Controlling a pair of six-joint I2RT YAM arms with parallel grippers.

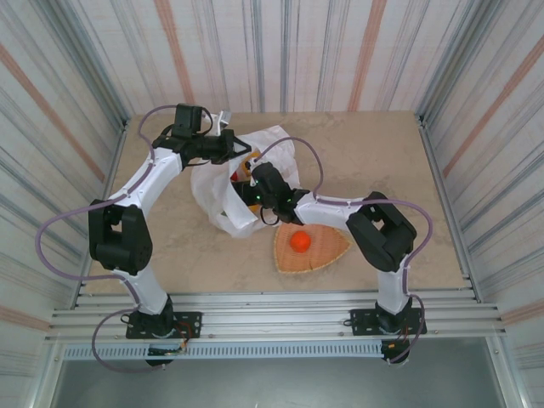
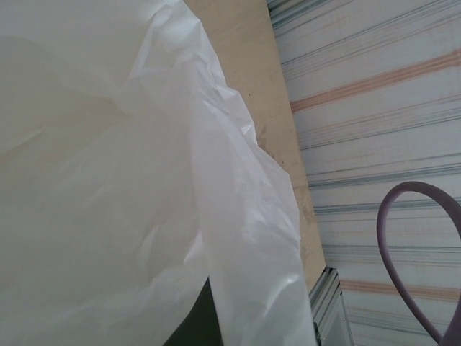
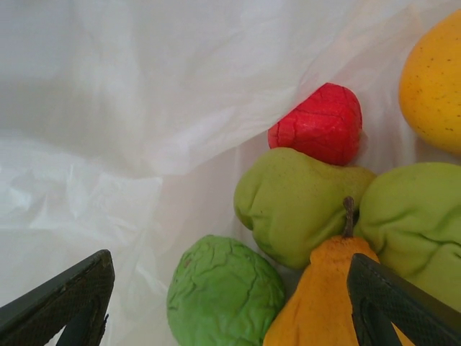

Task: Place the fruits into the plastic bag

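The plastic bag (image 1: 270,151) lies crumpled at mid-table, its mouth held up. My left gripper (image 1: 228,146) is shut on the bag's far rim. In the left wrist view the white film (image 2: 144,180) drapes over a dark finger (image 2: 189,328). My right gripper (image 1: 255,194) reaches into the bag's mouth and stands open (image 3: 229,303). Inside lie a red fruit (image 3: 320,124), a green pear-shaped fruit (image 3: 295,202), a wrinkled green fruit (image 3: 227,292), another green fruit (image 3: 418,223), a yellow-orange fruit (image 3: 436,79) and an orange pear (image 3: 324,310) touching my right finger (image 3: 403,306). One orange fruit (image 1: 299,241) sits outside the bag.
The lone orange fruit rests on a tan woven tray (image 1: 327,253) right of the bag, close under my right forearm. Striped walls close in the table on three sides. A metal rail (image 1: 272,319) runs along the near edge. A purple cable (image 2: 392,238) loops beside the left wrist.
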